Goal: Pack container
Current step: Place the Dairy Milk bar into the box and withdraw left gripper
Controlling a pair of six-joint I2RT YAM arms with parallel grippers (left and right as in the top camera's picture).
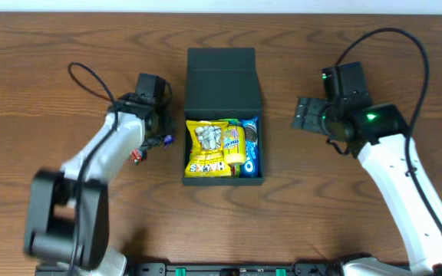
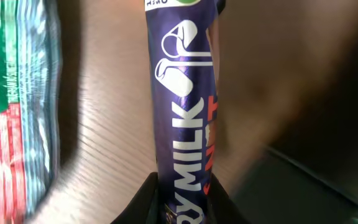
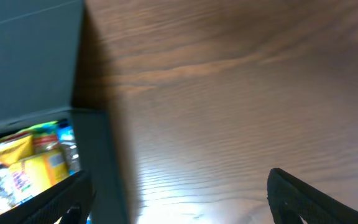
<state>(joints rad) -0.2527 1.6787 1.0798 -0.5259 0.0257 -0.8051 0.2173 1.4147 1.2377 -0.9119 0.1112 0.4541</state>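
Observation:
The dark container (image 1: pixel 254 181) stands open in the middle of the table, its lid (image 1: pixel 222 73) flipped back. Inside lie a yellow snack packet (image 1: pixel 209 147) and a blue Oreo packet (image 1: pixel 251 149). My left gripper (image 1: pixel 158 136) is just left of the container, shut on a purple Dairy Milk bar (image 2: pixel 182 112), with its fingers (image 2: pixel 182 208) clamping the bar's lower end above the wood. My right gripper (image 1: pixel 301 115) is open and empty, right of the container. In the right wrist view its jaws (image 3: pixel 179 205) straddle bare table beside the container's wall (image 3: pixel 101 155).
A green and red snack packet (image 2: pixel 17 112) lies on the table at the left of the left wrist view. The container's dark side (image 2: pixel 316 180) shows to the right of the bar. A small red item (image 1: pixel 138 156) peeks out under the left arm.

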